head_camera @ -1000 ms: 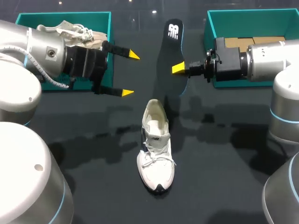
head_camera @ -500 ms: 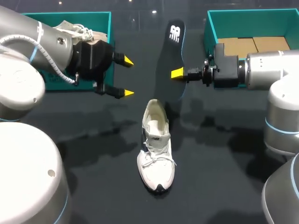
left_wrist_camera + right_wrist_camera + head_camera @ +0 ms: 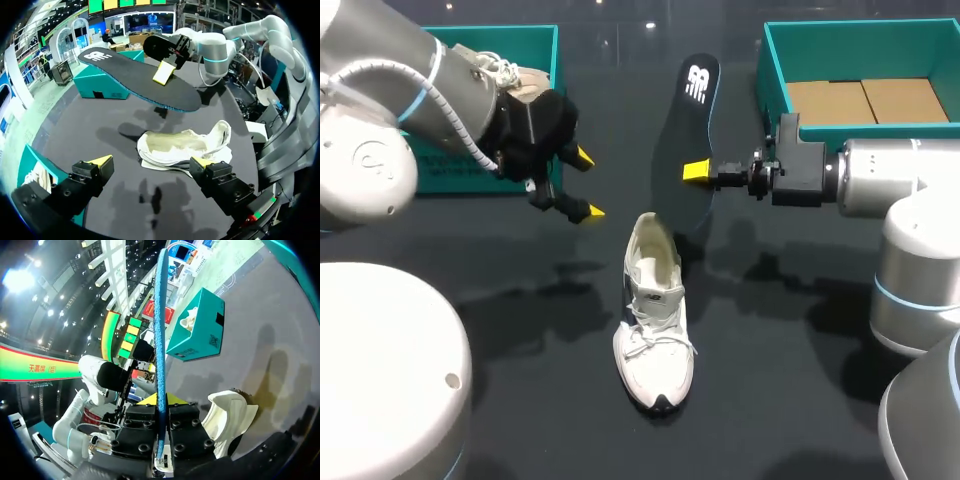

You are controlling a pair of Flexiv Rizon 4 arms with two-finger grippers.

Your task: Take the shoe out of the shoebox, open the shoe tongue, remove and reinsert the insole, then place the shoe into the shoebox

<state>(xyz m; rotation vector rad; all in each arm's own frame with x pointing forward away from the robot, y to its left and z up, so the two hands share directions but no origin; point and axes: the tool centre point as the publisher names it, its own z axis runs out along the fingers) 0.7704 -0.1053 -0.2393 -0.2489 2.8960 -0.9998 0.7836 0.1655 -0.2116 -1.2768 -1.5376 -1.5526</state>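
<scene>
my right pincer (image 3: pixel 698 172) is clamped on one long edge of the black insole (image 3: pixel 685 130) and holds it off the desk (image 3: pixel 800 340), logo end pointing away from me. over the last second it has drawn the insole a little nearer to me, and the lower end now hangs just beside the heel of the white shoe (image 3: pixel 655 310). my left pincer (image 3: pixel 587 184) has its fingers apart. it has turned downward and swung in from beside the left shoebox (image 3: pixel 556 60) toward the shoe's heel, without touching it. the shoe stands on its sole mid-desk, toe toward me. the right shoebox (image 3: pixel 772 90) sits well apart from it, at the far edge. dark desk surface shows on both sides of the shoe and ahead of its toe.
</scene>
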